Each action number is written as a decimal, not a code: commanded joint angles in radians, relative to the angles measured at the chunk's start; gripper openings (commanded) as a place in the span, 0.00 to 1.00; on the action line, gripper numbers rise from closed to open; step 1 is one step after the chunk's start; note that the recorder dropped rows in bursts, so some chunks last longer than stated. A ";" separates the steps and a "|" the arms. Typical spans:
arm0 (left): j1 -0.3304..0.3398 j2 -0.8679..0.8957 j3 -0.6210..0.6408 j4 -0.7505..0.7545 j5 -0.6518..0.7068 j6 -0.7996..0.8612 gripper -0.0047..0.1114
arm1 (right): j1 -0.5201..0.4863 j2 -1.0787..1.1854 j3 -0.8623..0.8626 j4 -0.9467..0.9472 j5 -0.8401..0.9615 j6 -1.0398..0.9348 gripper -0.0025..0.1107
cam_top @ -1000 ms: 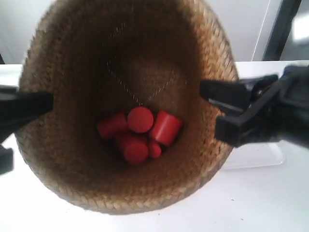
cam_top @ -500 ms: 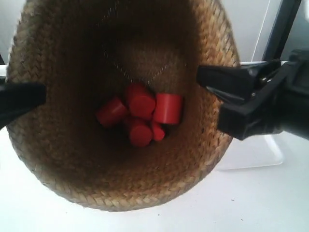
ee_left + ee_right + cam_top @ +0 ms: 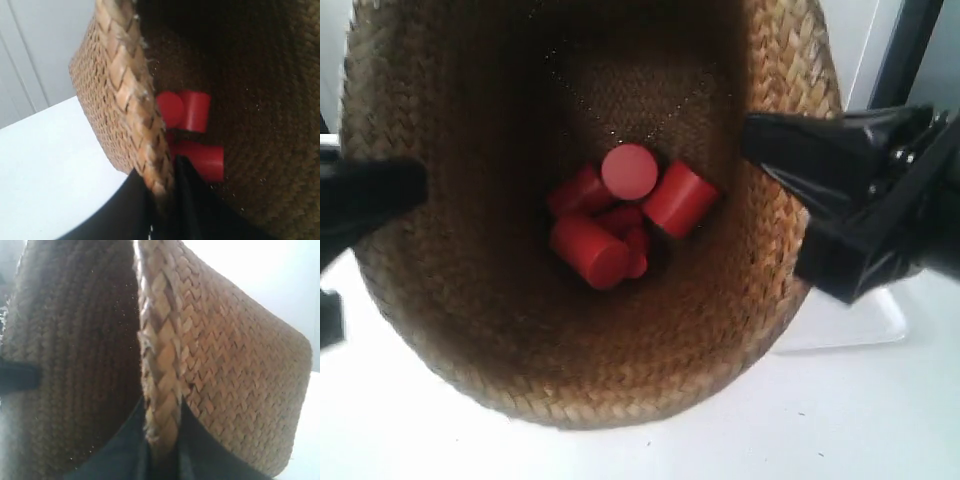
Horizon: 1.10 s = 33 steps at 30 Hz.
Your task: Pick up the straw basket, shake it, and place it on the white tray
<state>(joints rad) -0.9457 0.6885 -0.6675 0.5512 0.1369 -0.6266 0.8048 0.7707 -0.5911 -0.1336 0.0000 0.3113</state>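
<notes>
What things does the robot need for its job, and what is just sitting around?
For the job:
- straw basket
- white tray, partly hidden behind the basket
- left gripper and right gripper, each pinching the basket's rim

Just there:
- red cylinders, loose inside the basket
- white table
- dark post in the background

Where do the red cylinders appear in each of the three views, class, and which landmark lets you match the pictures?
Exterior view: the red cylinders are heaped at the bottom of the straw basket, near mid-picture.
Left wrist view: they lie inside the basket, just past the edge clamped by the left pincer.
Right wrist view: not in it; only basket wall shows, gripped by the right pincer.
Shared landmark: the braided rim.
</notes>
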 commanded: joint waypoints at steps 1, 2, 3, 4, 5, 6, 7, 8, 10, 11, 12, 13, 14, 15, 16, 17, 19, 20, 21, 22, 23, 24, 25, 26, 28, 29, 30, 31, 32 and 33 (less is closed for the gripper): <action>0.038 0.066 0.145 0.056 -0.148 -0.054 0.04 | -0.025 0.081 0.199 0.037 -0.264 -0.037 0.02; 0.053 0.068 0.121 0.056 -0.149 -0.054 0.04 | -0.039 0.081 0.186 0.066 -0.253 -0.063 0.02; 0.055 0.059 0.079 0.056 -0.124 -0.054 0.04 | -0.044 0.073 0.142 0.070 -0.190 -0.079 0.02; 0.042 0.045 0.027 0.056 -0.086 -0.054 0.04 | -0.044 0.052 0.077 0.066 -0.114 -0.089 0.02; 0.018 0.028 -0.024 0.056 -0.019 -0.029 0.04 | -0.041 0.020 0.003 0.058 0.000 -0.096 0.02; -0.013 0.010 -0.066 0.051 0.032 -0.002 0.04 | -0.036 -0.016 -0.063 0.053 0.103 -0.108 0.02; -0.038 -0.002 -0.087 0.051 0.066 0.019 0.04 | -0.036 -0.045 -0.103 0.053 0.160 -0.114 0.02; -0.065 -0.013 -0.092 0.051 0.092 0.026 0.04 | -0.036 -0.079 -0.122 0.051 0.198 -0.114 0.02; -0.085 -0.013 -0.058 0.055 0.104 0.007 0.04 | -0.040 -0.119 -0.074 0.048 0.182 -0.093 0.02; -0.082 -0.006 -0.014 0.059 0.085 -0.026 0.04 | -0.046 -0.119 -0.010 0.048 0.130 -0.068 0.02; -0.072 0.015 0.042 0.081 0.039 -0.066 0.04 | -0.056 -0.106 0.071 0.048 0.046 -0.049 0.02; -0.057 0.038 0.096 0.112 -0.009 -0.109 0.04 | -0.067 -0.083 0.155 0.048 -0.037 -0.041 0.02; -0.033 0.062 0.129 0.153 -0.068 -0.168 0.04 | -0.084 -0.047 0.224 0.059 -0.148 -0.038 0.02; -0.009 0.080 0.130 0.186 -0.096 -0.210 0.04 | -0.101 -0.015 0.260 0.095 -0.228 -0.038 0.02; 0.007 0.084 0.111 0.198 -0.101 -0.228 0.04 | -0.108 0.003 0.263 0.126 -0.252 -0.038 0.02; 0.012 0.084 0.073 0.206 -0.091 -0.231 0.04 | -0.111 0.008 0.234 0.134 -0.244 -0.038 0.02; -0.011 0.055 -0.026 0.220 -0.048 -0.187 0.04 | -0.094 -0.027 0.113 0.108 -0.112 -0.038 0.02; -0.032 0.041 -0.063 0.218 -0.022 -0.160 0.04 | -0.086 -0.044 0.055 0.094 -0.021 -0.046 0.02; -0.062 0.025 -0.098 0.216 0.020 -0.125 0.04 | -0.077 -0.071 -0.010 0.073 0.059 -0.051 0.02; -0.087 0.012 -0.114 0.216 0.069 -0.097 0.04 | -0.072 -0.099 -0.053 0.051 0.117 -0.050 0.02; -0.104 0.010 -0.109 0.219 0.104 -0.094 0.04 | -0.072 -0.111 -0.061 0.038 0.136 -0.048 0.02; -0.106 0.010 -0.079 0.221 0.142 -0.114 0.04 | -0.075 -0.113 -0.042 0.029 0.138 -0.036 0.02; -0.102 0.018 -0.025 0.242 0.145 -0.159 0.04 | -0.078 -0.113 0.020 0.029 0.115 -0.019 0.02; -0.092 0.034 0.028 0.283 0.106 -0.223 0.04 | -0.082 -0.095 0.078 0.029 0.069 -0.009 0.02; -0.061 0.065 0.132 0.459 -0.006 -0.450 0.04 | -0.091 -0.036 0.219 0.038 -0.147 0.015 0.02; -0.049 0.070 0.138 0.540 -0.019 -0.559 0.04 | -0.097 -0.010 0.246 0.056 -0.225 0.015 0.02; -0.037 0.072 0.123 0.621 -0.003 -0.641 0.04 | -0.099 0.000 0.246 0.076 -0.268 0.015 0.02; -0.033 0.065 0.090 0.668 0.009 -0.672 0.04 | -0.099 -0.003 0.214 0.080 -0.260 0.013 0.02; -0.036 0.048 0.057 0.680 0.012 -0.664 0.04 | -0.097 -0.013 0.168 0.072 -0.206 0.009 0.02; -0.046 0.030 0.011 0.678 0.009 -0.634 0.04 | -0.092 -0.032 0.081 0.054 -0.115 0.004 0.02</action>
<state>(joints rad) -0.9890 0.7686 -0.5687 1.0784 0.1732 -1.2387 0.7100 0.7764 -0.3804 -0.0469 -0.1014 0.3334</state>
